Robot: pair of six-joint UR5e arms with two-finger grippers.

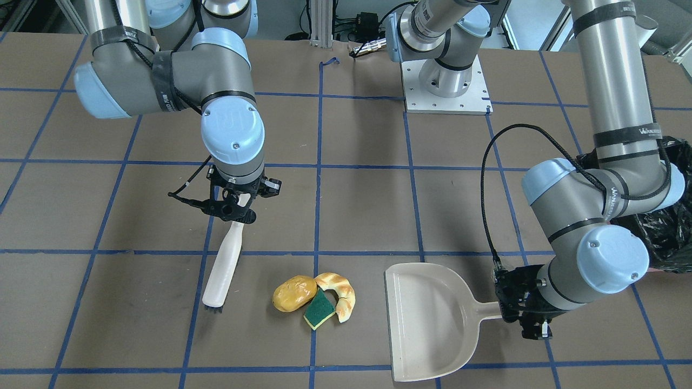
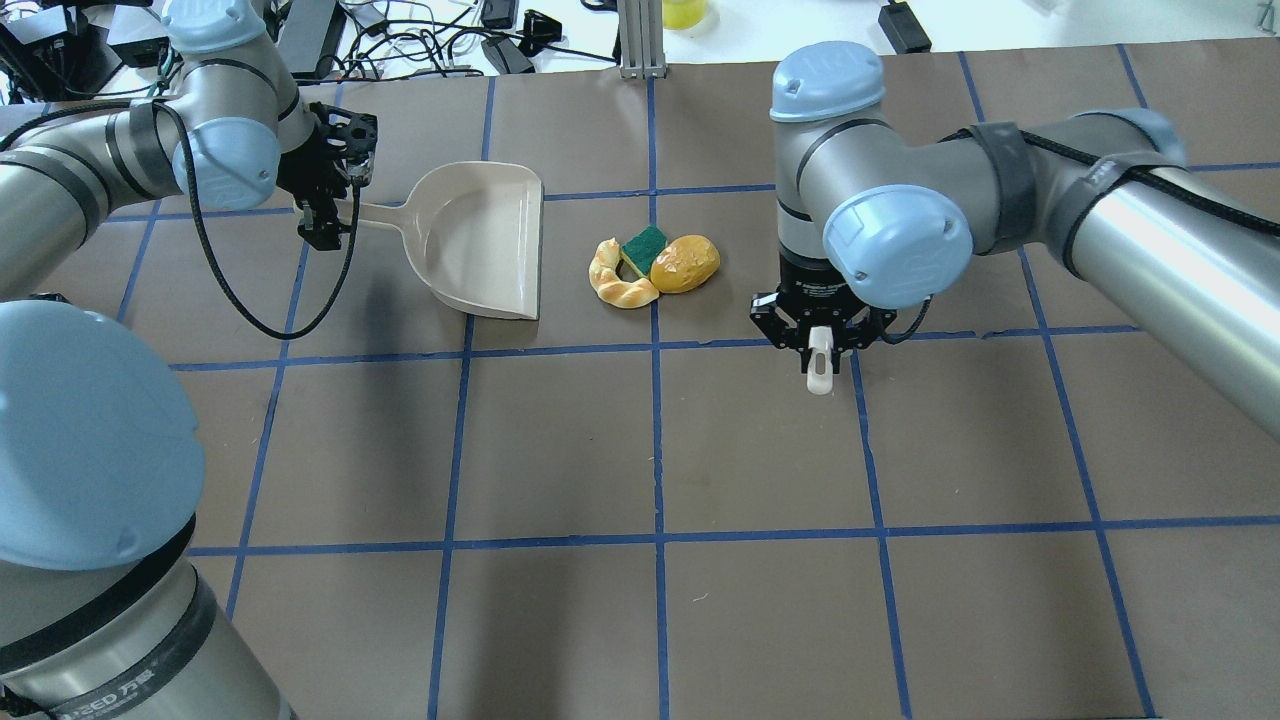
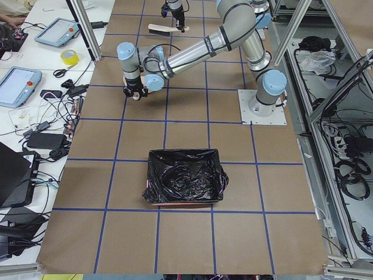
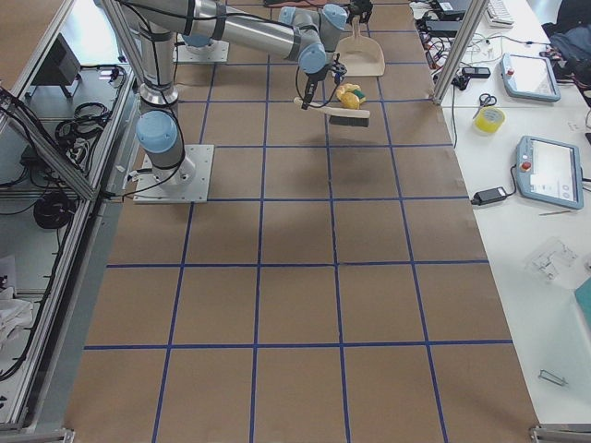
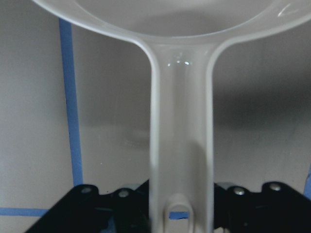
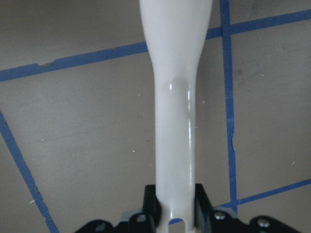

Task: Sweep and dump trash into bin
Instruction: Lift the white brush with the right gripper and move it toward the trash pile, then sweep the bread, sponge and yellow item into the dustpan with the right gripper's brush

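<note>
Your right gripper (image 1: 236,209) is pinching the brush (image 1: 224,265) by its handle end. Just beyond the bristles, toward the dustpan (image 1: 427,319), the roll (image 1: 293,293), sponge (image 1: 319,309) and croissant (image 1: 340,294) lie touching in a clump on the table (image 1: 351,216), short of the pan's open lip. Your left gripper (image 1: 511,309) is clamped on the dustpan's handle. The bin (image 3: 184,154) sits well out to that gripper's left, with crinkled black bag showing inside

The left arm (image 1: 616,81) and right arm (image 1: 178,81) are silver tubes with grey joints and pale-blue caps (image 1: 232,129) bearing screws. Black straps (image 1: 624,135) with white lettering hold black braided cables (image 1: 484,189). The left gripper (image 1: 508,312) and right gripper (image 1: 239,208) are black.
</note>
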